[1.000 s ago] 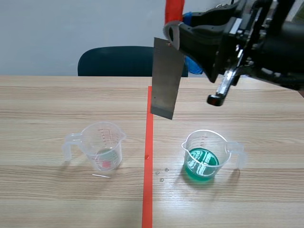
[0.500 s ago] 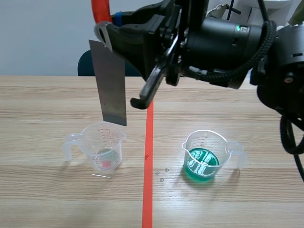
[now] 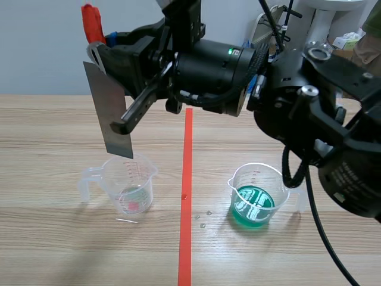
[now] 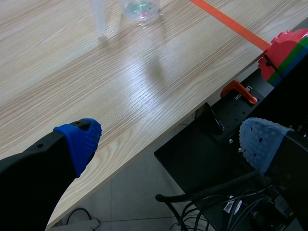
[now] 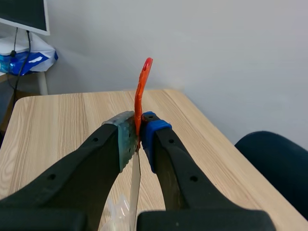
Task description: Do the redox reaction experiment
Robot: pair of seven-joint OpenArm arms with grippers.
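Note:
A grey metal sheet [image 3: 108,113] with an orange-red top hangs upright, its lower edge just above the left clear beaker [image 3: 128,185], which holds a little pale greenish liquid with a pink spot. My right gripper [image 3: 98,50], reaching across from the right, is shut on the sheet's top. In the right wrist view its fingers [image 5: 136,137] pinch the sheet [image 5: 134,192] and the orange-red strip [image 5: 142,91], with the beaker rim [image 5: 117,211] below. A second beaker [image 3: 257,193] with green liquid stands right of the tape. My left gripper [image 4: 171,139] is open, off the table's near edge, far from the left beaker [image 4: 139,8].
An orange tape line [image 3: 186,196] runs down the table's middle, with a few droplets [image 3: 202,219] beside it. Under the table edge in the left wrist view are black equipment, cables and an orange clamp [image 4: 236,90].
My right arm has swung left with the sheet, from over the tape line to above the left beaker. Both beakers have stayed put.

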